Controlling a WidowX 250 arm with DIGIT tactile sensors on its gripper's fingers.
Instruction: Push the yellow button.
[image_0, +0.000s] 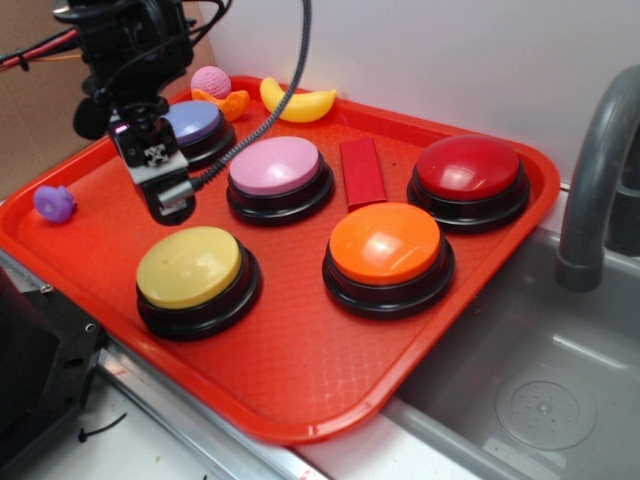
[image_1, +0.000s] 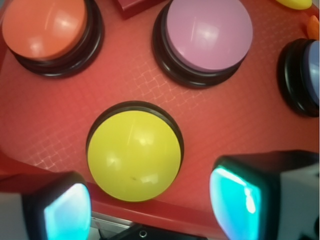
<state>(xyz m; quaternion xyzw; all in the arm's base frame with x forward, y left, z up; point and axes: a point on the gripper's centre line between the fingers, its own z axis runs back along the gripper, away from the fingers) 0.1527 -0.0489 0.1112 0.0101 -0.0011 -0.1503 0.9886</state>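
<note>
The yellow button (image_0: 190, 265) has a pale-yellow dome on a black base and sits at the front left of the red tray (image_0: 300, 385). My gripper (image_0: 168, 200) hangs in the air just behind and left of it, apart from the dome. In the wrist view the yellow button (image_1: 134, 155) lies below and ahead of the gripper (image_1: 152, 210). The two fingertips (image_1: 67, 212) stand wide apart, open, with nothing between them.
On the tray also stand an orange button (image_0: 385, 243), a pink button (image_0: 275, 165), a red button (image_0: 468, 167) and a blue-purple button (image_0: 195, 122). A red block (image_0: 361, 172), toy banana (image_0: 298, 103), pink ball (image_0: 211, 81) and purple toy (image_0: 54, 203) lie around. A sink (image_0: 520, 390) and faucet (image_0: 595, 180) are at the right.
</note>
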